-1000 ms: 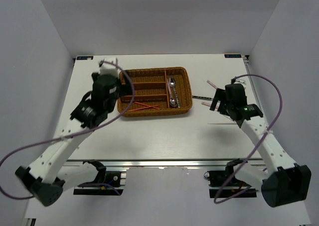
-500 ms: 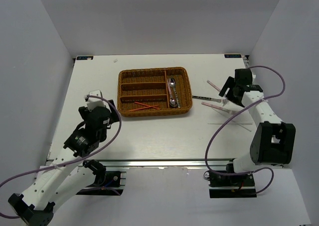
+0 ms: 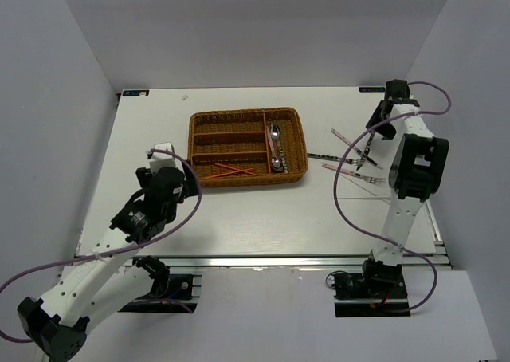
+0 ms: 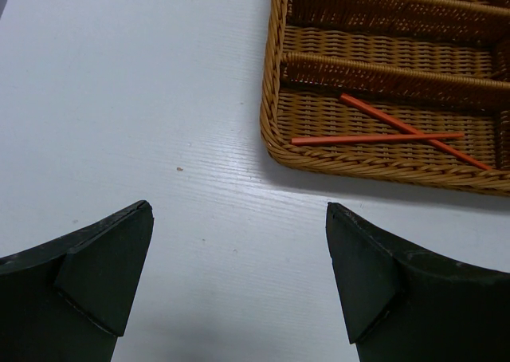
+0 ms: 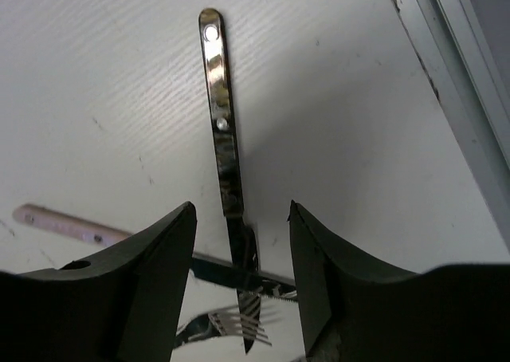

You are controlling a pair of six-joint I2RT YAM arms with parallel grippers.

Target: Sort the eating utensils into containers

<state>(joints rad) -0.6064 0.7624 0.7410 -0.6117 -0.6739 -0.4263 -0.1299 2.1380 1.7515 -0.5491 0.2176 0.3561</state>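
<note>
On white table point(image 3: 263, 218) between pale walls point(image 3: 239, 27), wicker tray point(image 3: 249, 181), left gripper point(image 4: 239, 210) wide, right gripper point(image 5: 240, 210) parted astride knife point(image 5: 217, 99)

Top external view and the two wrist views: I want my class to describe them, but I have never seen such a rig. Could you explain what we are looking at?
This is a robot: two arms bolted at the near edge of a white table. The wide picture comes from a fixed camera above and behind them. The other two come from a camera on each wrist, so the dark wedges at the bottom are that arm's own fingers. A brown wicker tray holds two spoons in one slot and red chopsticks in another. To its right, loose knives and forks lie on the table. The left gripper is open over bare table beside the tray and holds nothing. The right gripper straddles a silver knife lying on the table, jaws apart on either side.
</note>
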